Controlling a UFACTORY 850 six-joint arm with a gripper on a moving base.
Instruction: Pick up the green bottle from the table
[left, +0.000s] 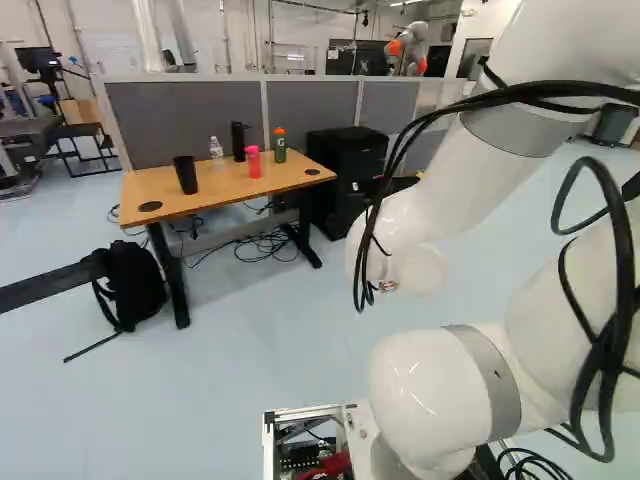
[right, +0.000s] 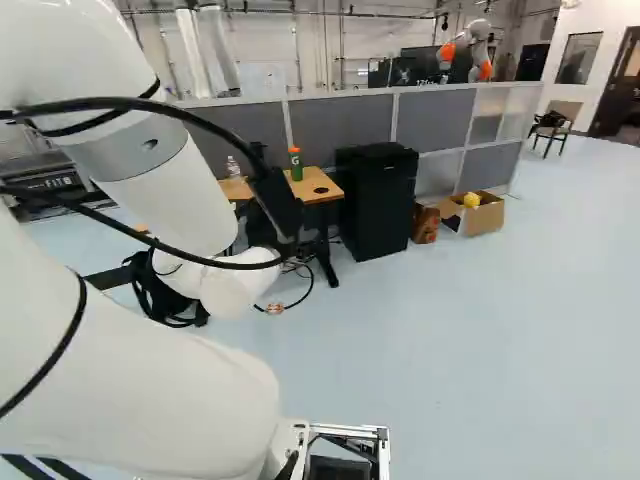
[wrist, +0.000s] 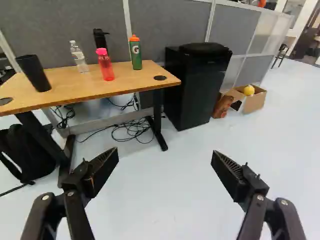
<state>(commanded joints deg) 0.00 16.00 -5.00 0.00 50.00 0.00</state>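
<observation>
Green bottle (left: 280, 147) is standing upright on table (left: 290, 180), ending the row in left base view: cup (left: 186, 176), clear bottle (left: 216, 152), black bottle (left: 238, 142), pink bottle (left: 254, 163), green. Gripper (wrist: 165, 155) is hanging wide open, fingers (wrist: 103, 170) framing floor (wrist: 162, 200), table sitting beyond.

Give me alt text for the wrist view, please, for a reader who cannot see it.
A green bottle with an orange cap stands on a wooden table beyond the open tool, alongside a pink bottle, a clear bottle, a black flask and a black cup. A black cabinet stands beside the table.
</observation>
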